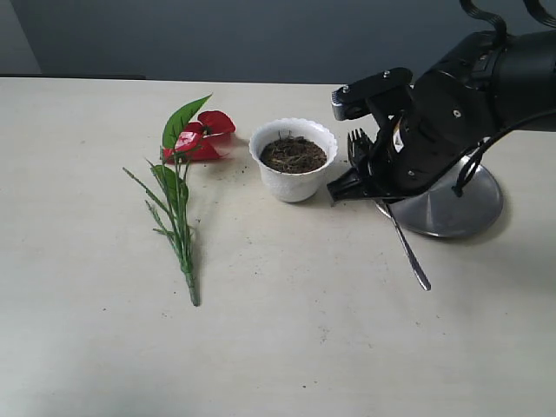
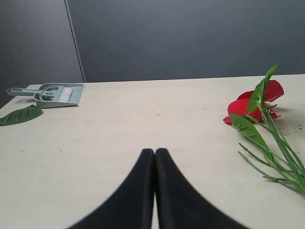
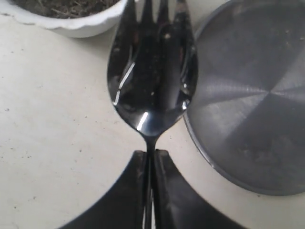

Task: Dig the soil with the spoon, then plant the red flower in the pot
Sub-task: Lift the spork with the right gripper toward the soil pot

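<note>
Counter [image 1: 278, 347]: pale and bare along the near side, with a few dark crumbs scattered around the middle.
Spoon [image 1: 413, 252]: its thin handle slants toward the near edge and crosses the rim of the steel plate. The bowl with its short tines is raised beside the pot, clear of the rim and not over the soil. Whether the handle's end touches the counter cannot be told.
Red flower [image 1: 184, 178]: lying flat to the left of the pot, not planted. The cut stem end points toward the near edge. The red bloom and a broad leaf lie at the far end, close beside the pot but apart from it.
Steel plate [image 1: 465, 208]: flat on the counter right of the pot, partly hidden under the right arm.
Right gripper [image 3: 150, 157]: pinching the spoon at its neck, just below the bowl, fingers tight on the metal.
Pot [image 1: 294, 182]: white, wavy-rimmed, upright between the flower and the plate.
Soil [image 1: 294, 155]: dark and fibrous, inside the pot, just under the rim.
Left gripper [image 2: 155, 160]: fingers pressed together with nothing between them, over bare counter short of the flower.
Dustpan [image 2: 59, 94]: grey-green, holding a brush, near the counter's far edge.
Leaf [image 2: 20, 115]: loose, green, lying just beside the dustpan.
Wall [image 2: 190, 38]: dark grey, behind the counter.
</note>
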Robot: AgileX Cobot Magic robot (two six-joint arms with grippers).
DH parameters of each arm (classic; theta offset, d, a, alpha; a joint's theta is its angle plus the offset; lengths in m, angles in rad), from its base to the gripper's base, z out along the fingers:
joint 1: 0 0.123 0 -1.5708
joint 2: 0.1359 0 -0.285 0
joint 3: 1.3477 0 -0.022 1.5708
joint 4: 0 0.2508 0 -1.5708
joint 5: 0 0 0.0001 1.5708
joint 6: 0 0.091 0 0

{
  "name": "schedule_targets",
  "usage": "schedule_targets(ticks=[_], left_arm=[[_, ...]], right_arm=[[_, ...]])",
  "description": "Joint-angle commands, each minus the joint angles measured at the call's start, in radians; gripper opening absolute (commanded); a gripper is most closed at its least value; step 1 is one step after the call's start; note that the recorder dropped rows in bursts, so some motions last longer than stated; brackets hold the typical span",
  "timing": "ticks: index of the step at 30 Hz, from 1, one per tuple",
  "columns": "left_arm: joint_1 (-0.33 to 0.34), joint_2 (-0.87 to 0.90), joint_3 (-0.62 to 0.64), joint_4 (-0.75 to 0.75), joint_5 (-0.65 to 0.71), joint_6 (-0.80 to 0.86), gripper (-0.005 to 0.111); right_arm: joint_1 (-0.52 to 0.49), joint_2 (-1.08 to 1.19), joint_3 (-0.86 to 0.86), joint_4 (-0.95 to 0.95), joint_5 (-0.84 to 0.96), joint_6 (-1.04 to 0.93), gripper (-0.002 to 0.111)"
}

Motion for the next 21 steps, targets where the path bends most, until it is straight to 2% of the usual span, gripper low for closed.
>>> schedule_targets(ticks=[1, 8, 15, 21], left_arm=[[0.001, -0.005, 0.005, -0.002, 0.002, -0.002, 0.0], [0.001, -0.005, 0.005, -0.002, 0.002, -0.002, 0.0], [0.001, -0.005, 0.005, -0.002, 0.002, -0.002, 0.0], [0.001, -0.005, 0.005, -0.002, 0.002, -0.002, 0.0]], right_arm=[[-0.002, -0.009, 0.002, -0.042, 0.047, -0.035, -0.001], [0.021, -0.009, 0.002, -0.078, 0.084, -0.046, -0.001], [0.102, -0.009, 0.002, -0.199, 0.021, -0.062, -0.001], [0.113, -0.009, 0.002, -0.232, 0.013, -0.06, -0.001]])
